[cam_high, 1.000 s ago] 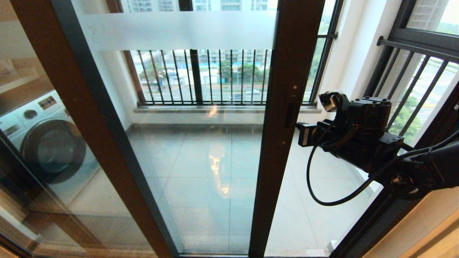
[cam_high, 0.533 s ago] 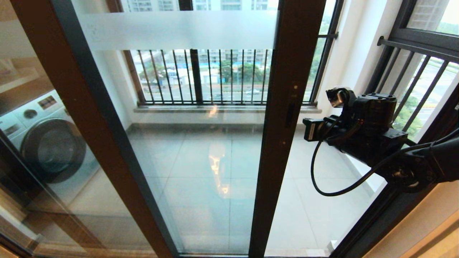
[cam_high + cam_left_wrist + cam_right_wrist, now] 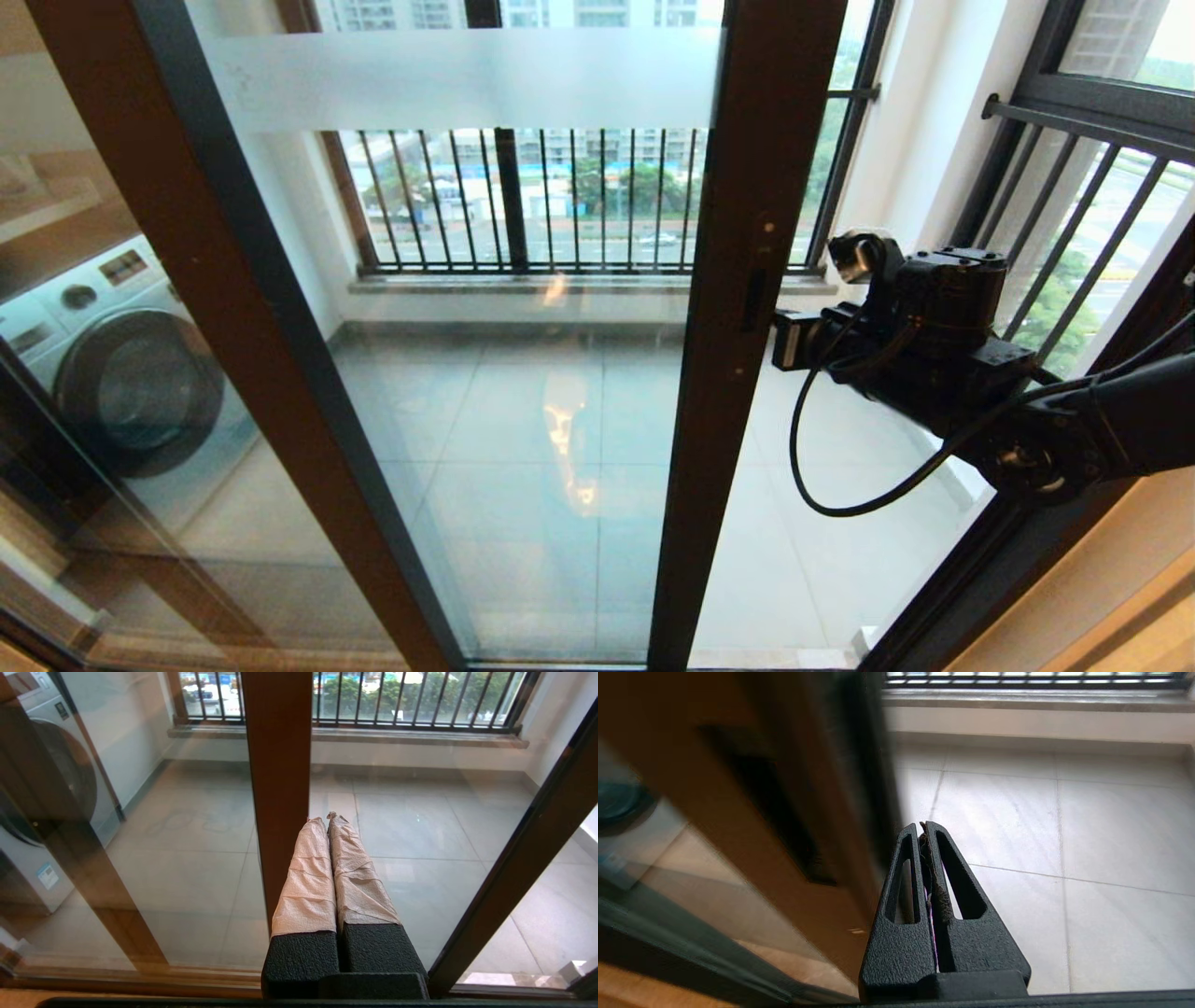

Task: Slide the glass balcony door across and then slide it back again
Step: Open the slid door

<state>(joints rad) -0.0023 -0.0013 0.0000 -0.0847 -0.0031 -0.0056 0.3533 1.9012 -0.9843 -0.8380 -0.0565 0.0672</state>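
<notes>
The glass balcony door (image 3: pixel 523 373) has a frosted band (image 3: pixel 467 79) and a brown stile (image 3: pixel 747 280) with a black handle slot (image 3: pixel 754 299). It stands partly open, with a gap to the dark frame (image 3: pixel 980 569) on the right. My right arm (image 3: pixel 934 336) reaches into that gap. My right gripper (image 3: pixel 923 826) is shut with nothing in it, just beside the stile's edge and close to the handle slot (image 3: pixel 784 826). My left gripper (image 3: pixel 327 817), its fingers wrapped in pale tape, is shut and empty next to a brown stile (image 3: pixel 278 788). The left arm is out of the head view.
A second brown-framed glass panel (image 3: pixel 215 308) overlaps on the left, with a washing machine (image 3: pixel 131 373) behind it. Black-barred windows (image 3: pixel 523 196) close the balcony's far side and its right side (image 3: pixel 1074 215). Pale floor tiles (image 3: pixel 840 523) show through the gap.
My right arm drifted a little right and up away from the stile, then came back left beside it. The door has not moved.
</notes>
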